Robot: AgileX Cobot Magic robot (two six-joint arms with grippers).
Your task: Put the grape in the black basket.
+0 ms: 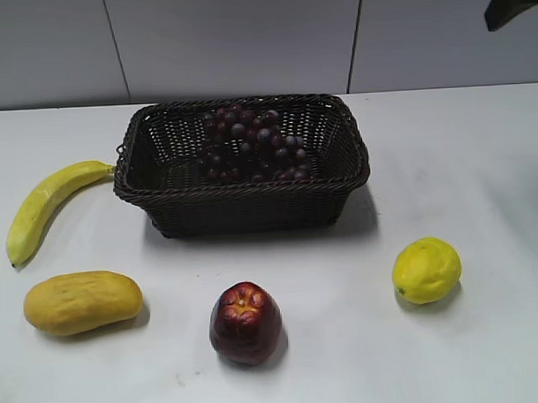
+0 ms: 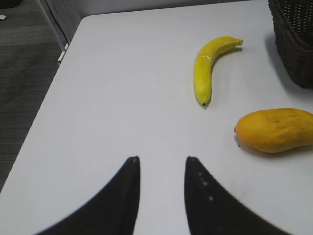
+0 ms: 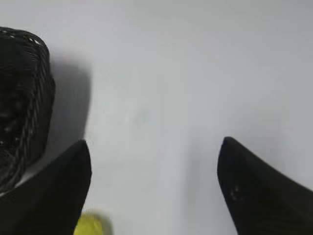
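Note:
The grape (image 1: 254,144), a long bunch of dark red-purple berries, lies inside the black basket (image 1: 242,195), a large woven wicker basket at the middle back of the white table. The basket's corner shows in the left wrist view (image 2: 295,44) and its side in the right wrist view (image 3: 22,107). My left gripper (image 2: 163,159) is open and empty above the table's left part. My right gripper (image 3: 154,144) is wide open and empty above bare table to the right of the basket. A dark part of the right arm (image 1: 514,0) shows at the top right.
A yellow banana (image 1: 44,206) and a yellow-orange mango (image 1: 82,302) lie left of the basket; both show in the left wrist view (image 2: 208,66) (image 2: 276,129). A dark red apple (image 1: 246,323) sits front centre, a lemon (image 1: 426,269) front right. The table's left edge (image 2: 44,112) is close.

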